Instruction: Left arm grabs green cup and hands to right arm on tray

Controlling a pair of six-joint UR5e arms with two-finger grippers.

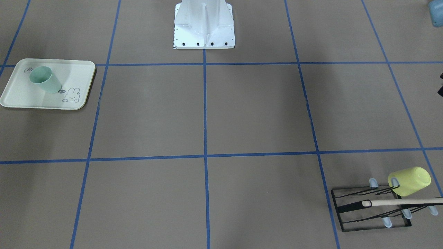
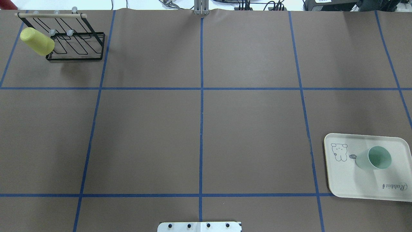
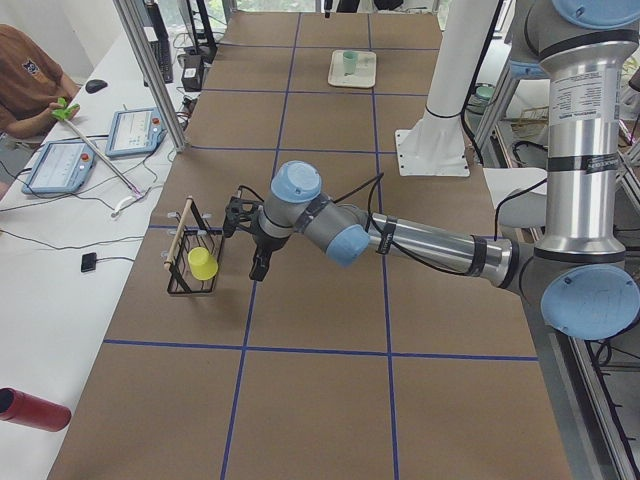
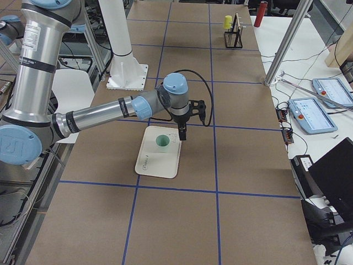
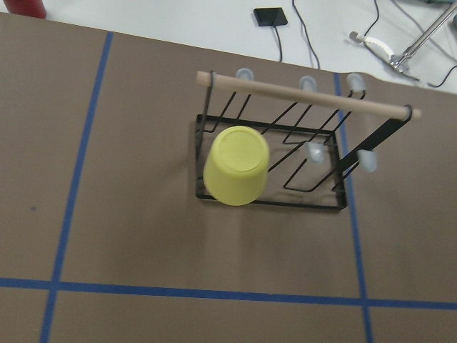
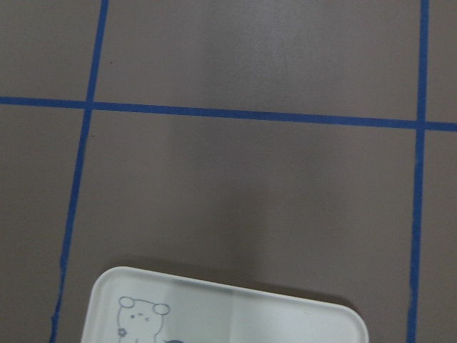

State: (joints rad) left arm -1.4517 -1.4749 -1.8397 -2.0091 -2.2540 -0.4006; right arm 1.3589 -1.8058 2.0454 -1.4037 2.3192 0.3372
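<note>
- Overhead exterior view showed the brown table (image 2: 199, 129) crossed by blue tape lines, with the tray (image 2: 354, 183) at its near right edge.
- The right arm (image 4: 105, 116) reached out to the tray. The left arm (image 3: 420, 240) stretched toward the table end opposite the tray.
- The black wire rack (image 2: 77, 48) stood in the corner farthest from the tray, well apart from it.
- The green cup (image 2: 375, 158) stood upright and mouth-up on the tray, between the rabbit drawing and the "Rabbit" script.
- The yellow cup (image 2: 37, 41) hung upside down on the rack, far from the tray.
- The right gripper (image 4: 181, 135) hung over the tray's rabbit-side edge, close to the green cup but clear of it. Its fingers were wide open.
- The left gripper (image 3: 260, 268) hung beside the rack, a whole table from the tray and the green cup. Its fingers were wide open too.
</note>
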